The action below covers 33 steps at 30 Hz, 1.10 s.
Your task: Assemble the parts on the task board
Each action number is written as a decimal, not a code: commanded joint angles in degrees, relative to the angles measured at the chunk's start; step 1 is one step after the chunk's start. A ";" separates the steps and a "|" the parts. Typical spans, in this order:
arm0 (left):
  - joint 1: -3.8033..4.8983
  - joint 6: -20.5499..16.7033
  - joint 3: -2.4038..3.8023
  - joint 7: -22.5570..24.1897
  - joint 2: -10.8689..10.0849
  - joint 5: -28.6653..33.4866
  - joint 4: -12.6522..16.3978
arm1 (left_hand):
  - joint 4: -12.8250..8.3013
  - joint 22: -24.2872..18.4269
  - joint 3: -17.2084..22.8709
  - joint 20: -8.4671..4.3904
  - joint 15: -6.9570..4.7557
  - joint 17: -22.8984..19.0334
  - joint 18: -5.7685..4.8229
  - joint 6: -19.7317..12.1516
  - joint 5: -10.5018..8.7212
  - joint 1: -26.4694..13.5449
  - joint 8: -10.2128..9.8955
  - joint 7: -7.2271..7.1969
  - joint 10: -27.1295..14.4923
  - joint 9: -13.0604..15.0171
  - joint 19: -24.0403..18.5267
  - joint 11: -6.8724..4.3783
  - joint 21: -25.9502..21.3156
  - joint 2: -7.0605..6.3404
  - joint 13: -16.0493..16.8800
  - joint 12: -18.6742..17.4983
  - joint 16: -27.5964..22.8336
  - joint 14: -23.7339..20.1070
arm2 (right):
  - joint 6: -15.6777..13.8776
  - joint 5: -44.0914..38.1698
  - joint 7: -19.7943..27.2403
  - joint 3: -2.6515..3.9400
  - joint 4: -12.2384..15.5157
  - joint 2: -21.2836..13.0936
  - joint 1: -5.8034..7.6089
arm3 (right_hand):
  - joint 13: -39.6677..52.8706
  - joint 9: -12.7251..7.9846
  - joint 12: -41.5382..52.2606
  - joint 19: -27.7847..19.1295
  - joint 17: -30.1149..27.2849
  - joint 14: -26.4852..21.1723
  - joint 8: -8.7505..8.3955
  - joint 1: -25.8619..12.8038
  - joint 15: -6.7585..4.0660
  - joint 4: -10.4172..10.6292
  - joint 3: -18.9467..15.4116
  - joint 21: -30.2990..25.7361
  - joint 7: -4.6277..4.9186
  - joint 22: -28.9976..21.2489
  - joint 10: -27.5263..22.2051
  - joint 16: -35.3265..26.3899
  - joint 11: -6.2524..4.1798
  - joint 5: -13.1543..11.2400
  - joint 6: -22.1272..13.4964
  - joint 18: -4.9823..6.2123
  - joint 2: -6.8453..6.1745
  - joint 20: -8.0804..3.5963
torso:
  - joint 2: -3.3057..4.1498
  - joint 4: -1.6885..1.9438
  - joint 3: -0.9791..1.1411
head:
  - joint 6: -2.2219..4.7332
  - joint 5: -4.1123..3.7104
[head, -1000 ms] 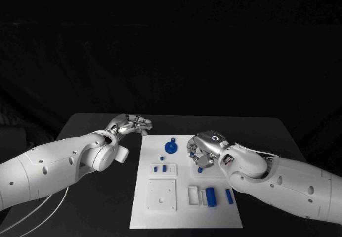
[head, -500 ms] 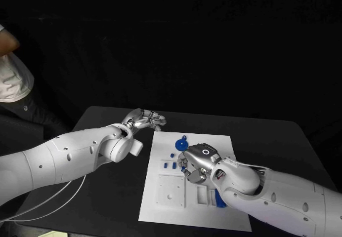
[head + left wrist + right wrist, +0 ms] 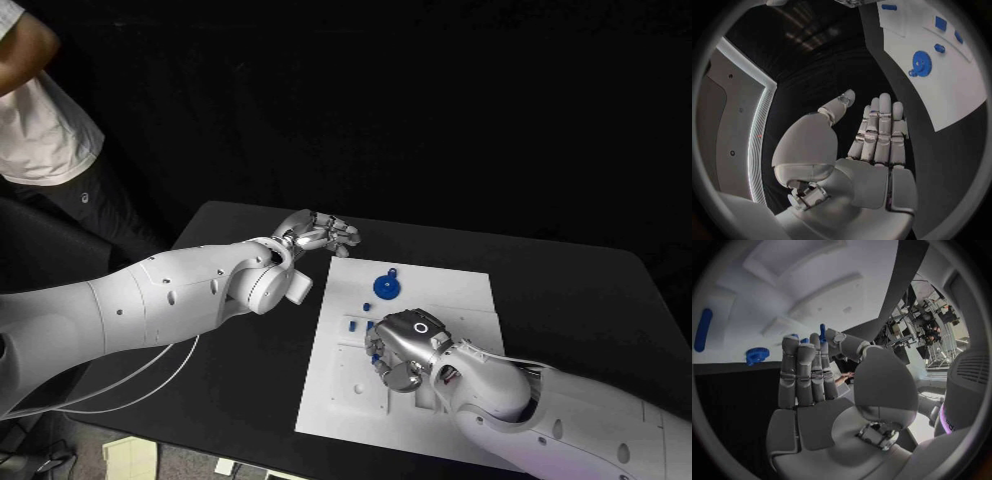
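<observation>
R hand [image 3: 401,352] over task board [image 3: 450,292], maybe empty

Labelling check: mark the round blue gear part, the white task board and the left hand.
Round blue gear part [image 3: 385,286], head view, centre of its disc.
White task board [image 3: 450,285], head view, bare far corner area.
Left hand [image 3: 323,233], head view, middle of the hand.

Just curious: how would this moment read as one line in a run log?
left robot hand: open, beside task board | right robot hand: mostly closed, over board | blue gear: untouched
</observation>
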 commanded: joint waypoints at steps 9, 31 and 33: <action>0.08 -0.13 0.05 0.41 0.14 0.63 0.31 | 0.00 0.10 -0.44 0.08 -0.03 0.15 0.22 -0.45 -0.22 -0.38 0.03 -0.13 -0.40 -0.05 0.29 -0.14 -0.45 0.54 -0.11 -0.03 -0.37 0.35 | 0.18 -1.95 0.18 -0.59 -0.64 0.13 -0.52 | 0.03 0.06 -0.26 -0.05 0.10 0.20 0.32 0.23 -0.38 -0.17 0.32 0.41 -0.16 1.26 0.51 -0.07 0.03 0.02 0.45 1.77 0.31 -0.28 | -0.02 -0.02 0.00 | -0.61 0.74; 0.08 0.02 0.05 0.36 0.06 0.63 0.28 | -0.01 0.13 -0.47 0.06 -0.03 0.28 0.21 -0.52 -0.22 -0.41 0.03 -0.12 -0.45 -0.06 0.33 -0.13 -0.56 0.55 -0.14 -0.03 -0.50 0.38 | 1.01 -1.95 0.06 -1.02 -1.42 -0.05 -0.93 | 0.03 0.07 -0.37 -0.04 0.19 0.27 0.33 0.17 -0.39 -0.20 0.35 0.50 -0.16 1.26 0.61 -0.13 0.02 0.02 0.47 1.77 0.33 -0.30 | -0.03 -0.06 0.05 | -1.35 1.19; 0.08 0.07 0.05 0.35 0.05 0.63 0.30 | -0.01 0.13 -0.48 0.05 -0.03 0.29 0.21 -0.52 -0.22 -0.41 0.03 -0.12 -0.46 -0.06 0.33 -0.13 -0.57 0.56 -0.14 -0.03 -0.51 0.38 | 1.21 -1.95 0.11 -1.07 -1.61 0.05 -0.97 | 0.03 0.07 -0.38 -0.04 0.20 0.28 0.32 0.16 -0.40 -0.20 0.35 0.51 -0.16 1.26 0.62 -0.13 0.02 0.02 0.47 1.77 0.33 -0.30 | -0.04 -0.03 0.05 | -1.38 1.23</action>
